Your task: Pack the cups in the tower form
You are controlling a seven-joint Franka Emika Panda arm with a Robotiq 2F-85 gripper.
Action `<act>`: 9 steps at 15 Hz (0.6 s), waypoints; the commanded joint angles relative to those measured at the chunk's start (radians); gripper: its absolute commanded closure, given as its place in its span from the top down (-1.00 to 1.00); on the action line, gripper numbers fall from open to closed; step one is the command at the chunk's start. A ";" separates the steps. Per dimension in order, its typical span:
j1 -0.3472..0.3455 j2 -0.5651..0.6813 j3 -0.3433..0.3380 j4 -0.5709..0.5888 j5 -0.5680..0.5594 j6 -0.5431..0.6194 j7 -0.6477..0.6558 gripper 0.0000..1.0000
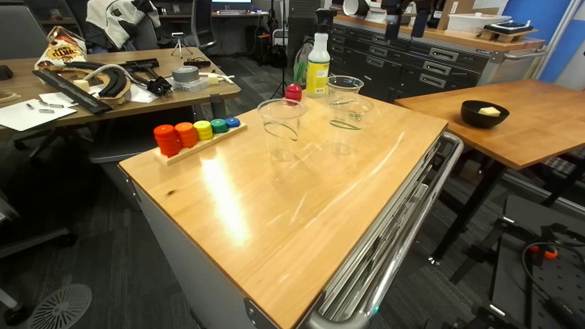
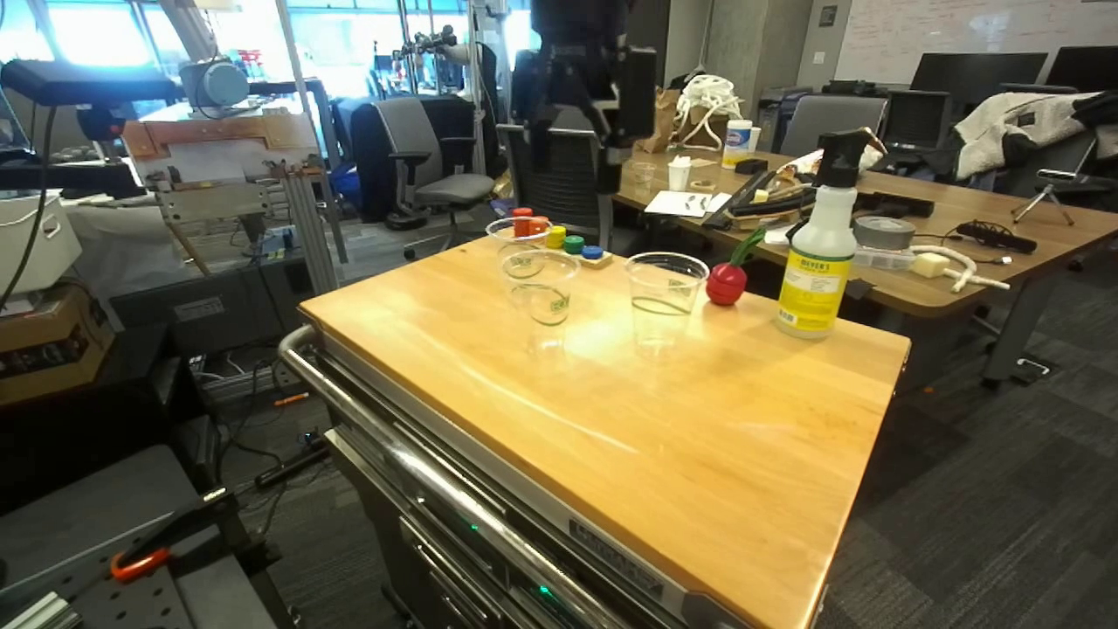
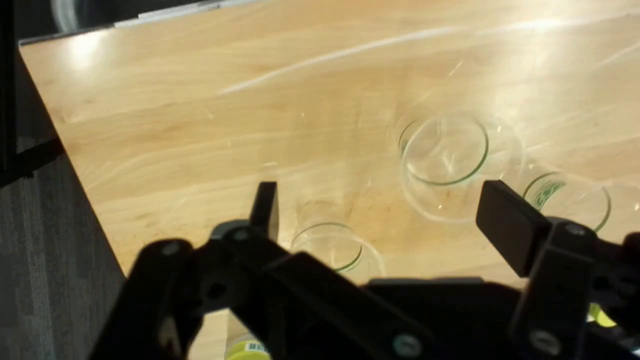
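Observation:
Three clear cups stand apart, upright with mouths up, on the wooden cart top [image 1: 256, 205]. One cup [image 1: 345, 84] is nearest the spray bottle; it also shows in an exterior view [image 2: 664, 301] and partly behind a finger in the wrist view [image 3: 330, 245]. The middle cup [image 1: 351, 124] shows in the wrist view [image 3: 450, 180]. The third cup [image 1: 282, 130], nearest the coloured pieces, shows in an exterior view [image 2: 515, 231] and the wrist view [image 3: 570, 197]. My gripper [image 3: 382, 215] is wide open and empty above the cups; its fingers show in both exterior views [image 1: 406, 29].
A yellow-green spray bottle [image 2: 812, 271] and a red radish-like toy [image 2: 726, 284] stand near the cups. A row of coloured pieces [image 1: 196, 137] on a wooden base lies at the cart's edge. A metal handle [image 1: 411, 237] runs along one side. A black bowl [image 1: 480, 119] sits on another table.

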 commanded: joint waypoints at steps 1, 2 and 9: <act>-0.021 0.232 -0.012 0.232 0.020 0.030 0.024 1.00; -0.026 0.282 -0.014 0.271 0.019 0.031 0.028 1.00; -0.051 0.505 -0.023 0.472 0.007 -0.011 0.066 1.00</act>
